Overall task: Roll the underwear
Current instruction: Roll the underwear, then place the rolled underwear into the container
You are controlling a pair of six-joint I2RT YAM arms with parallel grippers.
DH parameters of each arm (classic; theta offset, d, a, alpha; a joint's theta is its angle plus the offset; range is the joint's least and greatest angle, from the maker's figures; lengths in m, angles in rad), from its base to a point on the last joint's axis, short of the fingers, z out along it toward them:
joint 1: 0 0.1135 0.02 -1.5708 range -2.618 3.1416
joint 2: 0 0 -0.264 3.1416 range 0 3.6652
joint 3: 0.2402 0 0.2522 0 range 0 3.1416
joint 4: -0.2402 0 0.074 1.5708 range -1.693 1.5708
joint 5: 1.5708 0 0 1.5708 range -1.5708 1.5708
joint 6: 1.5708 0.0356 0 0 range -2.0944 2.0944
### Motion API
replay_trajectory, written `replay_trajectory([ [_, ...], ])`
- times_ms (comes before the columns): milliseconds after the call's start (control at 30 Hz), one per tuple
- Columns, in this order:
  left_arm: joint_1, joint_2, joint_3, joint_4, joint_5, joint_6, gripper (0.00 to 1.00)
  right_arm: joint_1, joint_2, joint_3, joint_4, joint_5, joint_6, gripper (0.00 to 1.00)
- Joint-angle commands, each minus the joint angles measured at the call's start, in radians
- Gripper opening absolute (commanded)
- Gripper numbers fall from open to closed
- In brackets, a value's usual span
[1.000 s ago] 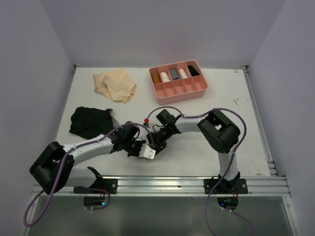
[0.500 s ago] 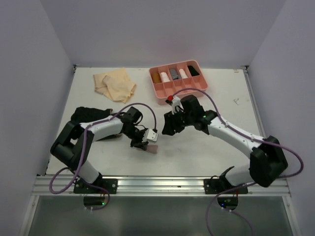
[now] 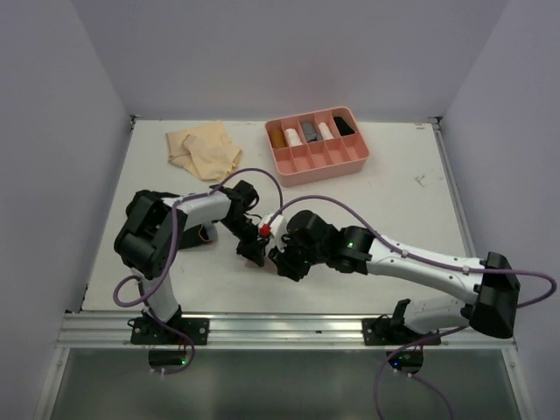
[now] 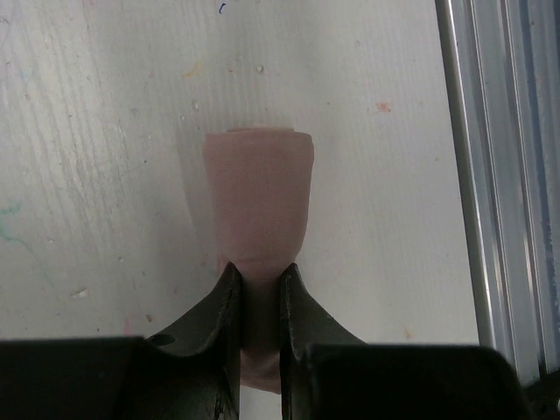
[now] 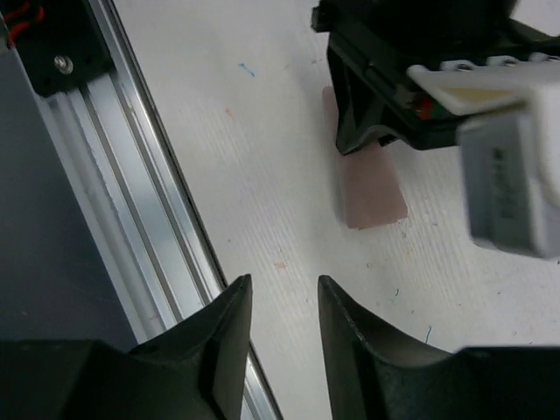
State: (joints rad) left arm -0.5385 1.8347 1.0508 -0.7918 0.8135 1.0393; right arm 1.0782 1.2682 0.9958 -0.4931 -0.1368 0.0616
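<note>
Underwear (image 4: 258, 192) — dusty pink, seemingly rolled tight — sits clamped in left gripper (image 4: 260, 273); right gripper (image 5: 282, 287) gapes empty.

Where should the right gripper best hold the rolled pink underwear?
Grip the pink roll at its free end, from above, fingers across its narrow width: the left gripper clamps the other end, and it lies flat on the table.

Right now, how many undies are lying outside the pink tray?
3 that I can see: a pale tan one lies at the far left, a black one is partly under the left arm, and a rolled pink one is pinched in the left end effector. The left arm might hide another.
</note>
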Motion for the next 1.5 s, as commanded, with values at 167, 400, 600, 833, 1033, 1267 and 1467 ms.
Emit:
replay_trajectory([
  [167,-0.003,0.167,-0.049,-0.032,-0.206,0.041,0.05,0.117,0.203,0.092,0.020,0.213,-0.132,0.57],
  [400,0.006,0.215,-0.012,-0.061,-0.194,0.048,0.06,0.118,0.315,0.122,0.073,0.255,-0.170,0.63],
  [600,0.008,0.244,0.018,-0.080,-0.197,0.059,0.06,0.117,0.367,0.090,0.146,0.259,-0.193,0.64],
  [833,0.008,0.259,0.032,-0.090,-0.201,0.073,0.06,0.098,0.398,0.047,0.214,0.246,-0.210,0.64],
  [1033,0.011,0.265,0.035,-0.096,-0.200,0.077,0.06,0.092,0.462,0.032,0.240,0.213,-0.230,0.64],
  [1267,0.011,0.268,0.037,-0.096,-0.203,0.076,0.06,0.088,0.494,0.029,0.255,0.201,-0.256,0.56],
  [1467,0.014,0.276,0.049,-0.099,-0.203,0.077,0.07,0.086,0.530,0.026,0.235,0.212,-0.287,0.55],
])
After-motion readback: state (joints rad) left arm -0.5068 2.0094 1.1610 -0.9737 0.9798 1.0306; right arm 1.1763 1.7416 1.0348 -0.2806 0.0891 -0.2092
